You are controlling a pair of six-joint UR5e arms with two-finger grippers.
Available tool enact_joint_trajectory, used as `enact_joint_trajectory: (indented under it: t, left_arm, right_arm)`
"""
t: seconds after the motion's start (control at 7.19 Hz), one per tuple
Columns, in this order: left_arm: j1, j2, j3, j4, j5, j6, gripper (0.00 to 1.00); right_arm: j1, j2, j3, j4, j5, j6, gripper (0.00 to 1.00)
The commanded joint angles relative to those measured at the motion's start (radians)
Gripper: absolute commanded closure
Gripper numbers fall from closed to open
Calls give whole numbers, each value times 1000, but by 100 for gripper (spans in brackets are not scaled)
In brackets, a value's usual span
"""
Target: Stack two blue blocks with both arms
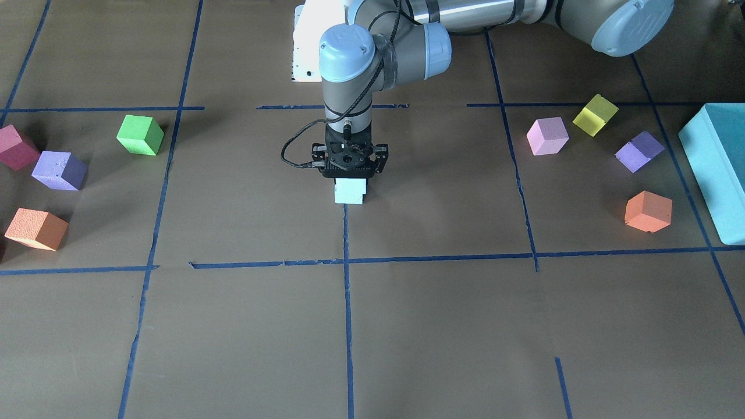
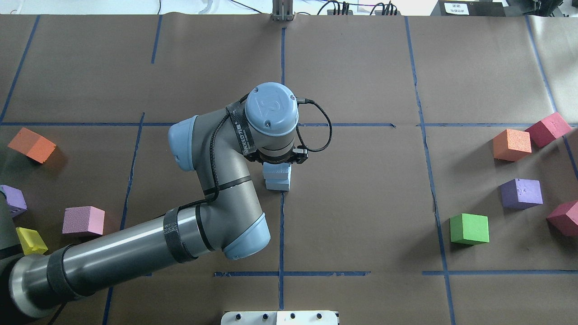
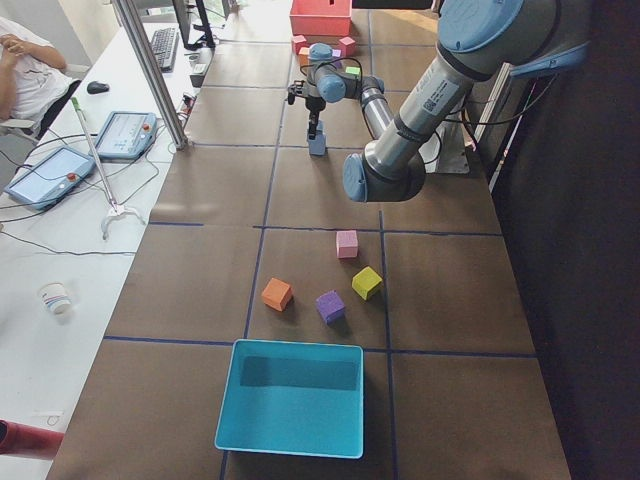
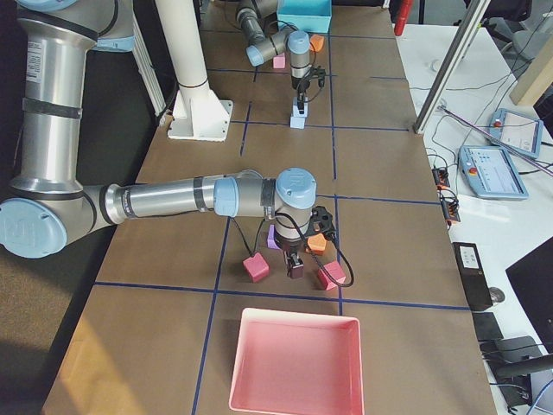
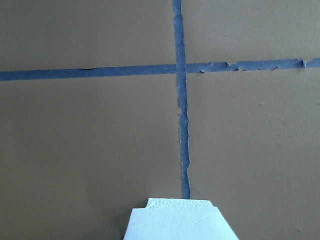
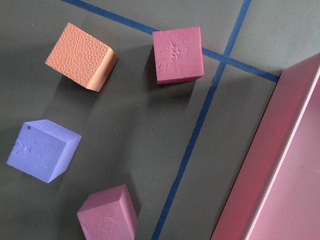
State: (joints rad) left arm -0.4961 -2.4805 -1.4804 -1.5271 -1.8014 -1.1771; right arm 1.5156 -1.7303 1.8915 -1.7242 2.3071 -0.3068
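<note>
Two sky-blue blocks stand at the table's middle on the blue tape line, the upper blue block [image 1: 350, 187] on the lower blue block [image 2: 277, 185]. The stack shows in the exterior left view [image 3: 317, 140]. My left gripper [image 1: 350, 171] points straight down onto the upper block, which fills the bottom of the left wrist view [image 5: 175, 225]. Its fingers are mostly hidden under the wrist, so I cannot tell whether it is open or shut. My right gripper [image 4: 295, 266] hangs well above coloured cubes near the pink tray. It shows only in the exterior right view, so I cannot tell its state.
A turquoise box [image 1: 713, 169] lies at the table's left end beside pink [image 1: 547, 135], yellow [image 1: 595, 114], purple [image 1: 639, 151] and orange [image 1: 648, 210] cubes. At the right end are green [image 2: 469, 229], purple [image 2: 520, 193], orange [image 2: 511, 144] and crimson [image 2: 547, 128] cubes and a pink tray [image 4: 259, 380].
</note>
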Motion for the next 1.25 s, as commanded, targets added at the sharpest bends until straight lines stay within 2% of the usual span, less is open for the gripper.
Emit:
enact_joint_trajectory:
  t: [0.0,0.14,0.28,0.56,0.7,0.83,0.97,1.11]
  left_arm:
    - [-1,2,0,1,-50,37,48]
    - [-1,2,-1,2,-68,39,47]
    - [-1,2,-1,1,-69,40,39]
    - [-6,0,-1,-4,-70,37,13]
    - [-10,0,-3,-5,-69,34,4]
    - [-21,0,-15,1,-70,30,0]
    - [-68,2,-53,13,-107,33,0]
    - [-150,33,-133,84,-234,48,0]
  right_arm:
    - [0,0,0,0,0,0,0]
    - [0,0,-2,0,0,0,0]
    - [0,0,-2,0,0,0,0]
    - [0,0,-2,0,0,0,0]
    - [0,0,-2,0,0,0,0]
    - [0,0,-2,0,0,0,0]
    - [0,0,-2,0,0,0,0]
    - [0,0,-3,0,0,0,0]
